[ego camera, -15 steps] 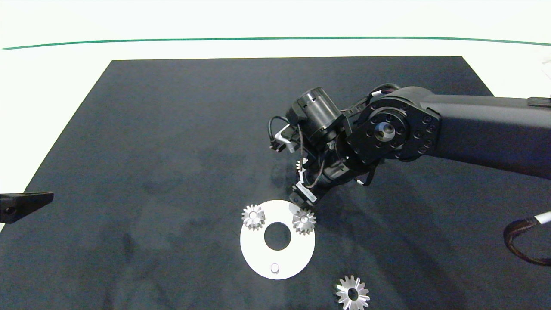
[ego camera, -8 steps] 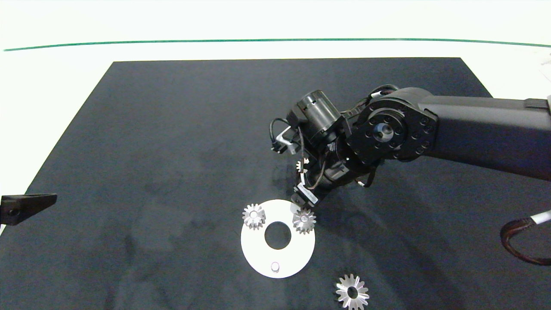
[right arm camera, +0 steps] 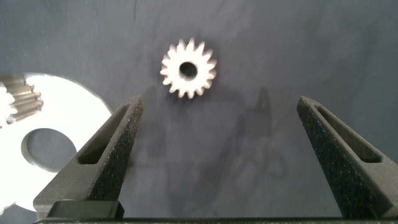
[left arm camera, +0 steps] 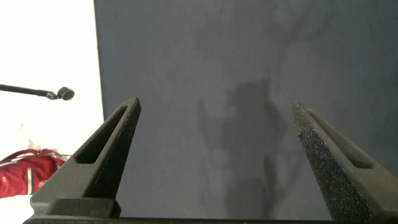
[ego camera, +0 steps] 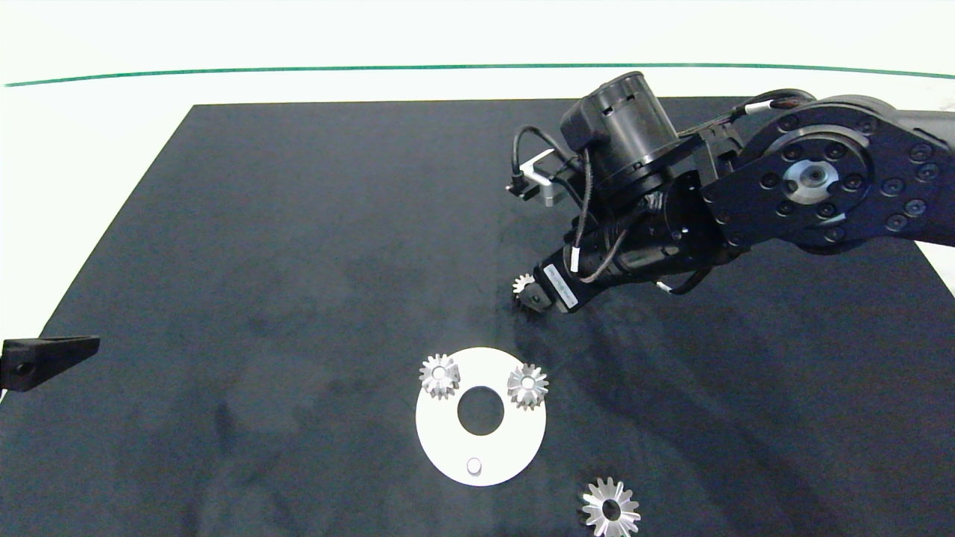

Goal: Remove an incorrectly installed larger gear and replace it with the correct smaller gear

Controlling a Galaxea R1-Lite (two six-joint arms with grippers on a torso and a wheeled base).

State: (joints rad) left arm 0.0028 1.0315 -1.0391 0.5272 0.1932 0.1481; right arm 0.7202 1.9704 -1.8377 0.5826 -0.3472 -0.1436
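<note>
Smaller gear [right arm camera: 188, 70] on the dark mat, right tool [right arm camera: 217, 155] spread wide above it.
It lies flat beyond the white disc [ego camera: 448, 436], half hidden under that tool in the head view. The larger gear [ego camera: 611, 509] rests near the desk's front edge. The left tool [left arm camera: 214, 155], also open, idles at the mat's left edge.

Mat: dark rectangular mat [ego camera: 298, 246] on a white table.
Plate: white round disc with centre hole [ego camera: 448, 447], bare pin [ego camera: 474, 466] near its front edge.
On plate: two small silvery gears [ego camera: 439, 375], [ego camera: 527, 385].
Large silvery star-toothed gear [ego camera: 611, 509]: on mat, apart from plate.
Small silvery gear [ego camera: 524, 284]: at right gripper's [ego camera: 533, 297] tip.
Left gripper [ego camera: 45, 358]: at left edge.
</note>
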